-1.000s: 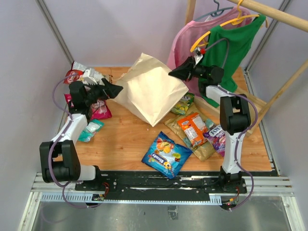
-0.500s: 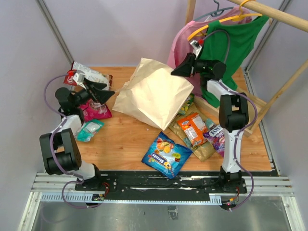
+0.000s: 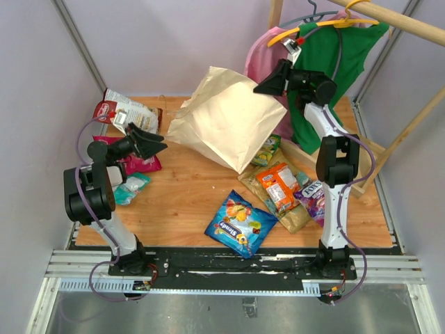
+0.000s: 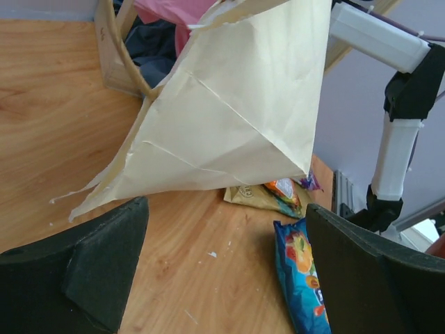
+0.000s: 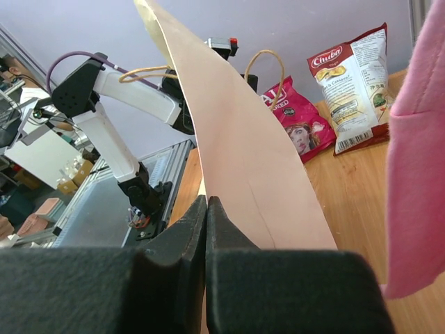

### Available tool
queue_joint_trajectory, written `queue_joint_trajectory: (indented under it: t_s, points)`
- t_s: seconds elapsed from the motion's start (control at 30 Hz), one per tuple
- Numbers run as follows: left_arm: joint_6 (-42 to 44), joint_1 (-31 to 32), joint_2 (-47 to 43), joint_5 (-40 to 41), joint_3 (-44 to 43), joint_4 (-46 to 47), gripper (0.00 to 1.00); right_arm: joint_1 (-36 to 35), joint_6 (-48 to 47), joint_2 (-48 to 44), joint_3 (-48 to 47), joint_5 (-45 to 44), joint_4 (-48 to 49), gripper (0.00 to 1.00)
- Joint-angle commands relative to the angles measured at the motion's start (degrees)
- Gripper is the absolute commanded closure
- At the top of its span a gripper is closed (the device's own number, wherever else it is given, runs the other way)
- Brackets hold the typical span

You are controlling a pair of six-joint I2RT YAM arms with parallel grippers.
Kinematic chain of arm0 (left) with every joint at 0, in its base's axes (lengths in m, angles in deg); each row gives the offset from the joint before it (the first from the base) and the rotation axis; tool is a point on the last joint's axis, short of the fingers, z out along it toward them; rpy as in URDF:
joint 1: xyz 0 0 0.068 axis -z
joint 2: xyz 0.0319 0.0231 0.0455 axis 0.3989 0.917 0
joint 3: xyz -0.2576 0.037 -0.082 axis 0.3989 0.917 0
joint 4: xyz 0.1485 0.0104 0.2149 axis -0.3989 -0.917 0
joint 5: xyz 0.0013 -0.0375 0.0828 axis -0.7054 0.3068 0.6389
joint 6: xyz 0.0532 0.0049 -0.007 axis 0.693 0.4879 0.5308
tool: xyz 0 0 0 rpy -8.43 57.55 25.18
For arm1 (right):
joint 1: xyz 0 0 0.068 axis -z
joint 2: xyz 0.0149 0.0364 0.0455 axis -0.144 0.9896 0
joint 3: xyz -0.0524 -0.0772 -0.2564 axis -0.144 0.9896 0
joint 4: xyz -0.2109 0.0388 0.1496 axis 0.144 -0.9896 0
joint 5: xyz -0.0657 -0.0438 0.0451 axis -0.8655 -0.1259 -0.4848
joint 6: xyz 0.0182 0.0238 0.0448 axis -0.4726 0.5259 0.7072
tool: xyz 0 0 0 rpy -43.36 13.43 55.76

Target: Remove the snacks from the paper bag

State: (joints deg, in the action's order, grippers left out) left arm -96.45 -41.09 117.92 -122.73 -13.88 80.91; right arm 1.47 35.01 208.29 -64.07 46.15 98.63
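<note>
Slippage threatens — right jaws pinch only a thin edge of the tilted paper bag (image 3: 226, 125), left jaws gape empty; a tear would drop it.

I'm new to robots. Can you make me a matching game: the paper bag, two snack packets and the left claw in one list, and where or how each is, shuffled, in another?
1. paper bag
2. blue snack packet
3. red-white snack packet
4. left gripper

A. jaws open, holding nothing
B. lying at the near middle of the table
C. pinched at its edge by the right gripper
D. at the table's far left corner

Pairs: 1-C, 2-B, 3-D, 4-A
</note>
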Motion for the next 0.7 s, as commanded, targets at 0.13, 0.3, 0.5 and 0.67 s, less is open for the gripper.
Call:
queue_joint_trajectory:
  t_s: [0.13, 0.3, 0.5, 0.67]
  points:
    - [2.16, -0.31, -1.68, 4.10, -0.80, 18.73, 0.02, 0.49, 3.42, -1.17, -1.35, -1.75, 3.11, 0.99]
    - [6.82, -0.69, -0.82, 7.86, -2.72, 17.35, 0.03, 0.32, 3.42, -2.24, -0.70, -1.20, 3.08, 0.99]
    - [11.28, -0.30, 0.51, 7.87, -9.15, 12.44, 0.07, -0.91, 3.76, -2.30, -1.69, -0.98, 3.10, 0.99]
    - [53.58, 3.39, -10.57, 17.35, -13.15, -39.83, 0.08, -1.50, 4.58, -1.54, -3.06, -0.71, 3.11, 0.99]
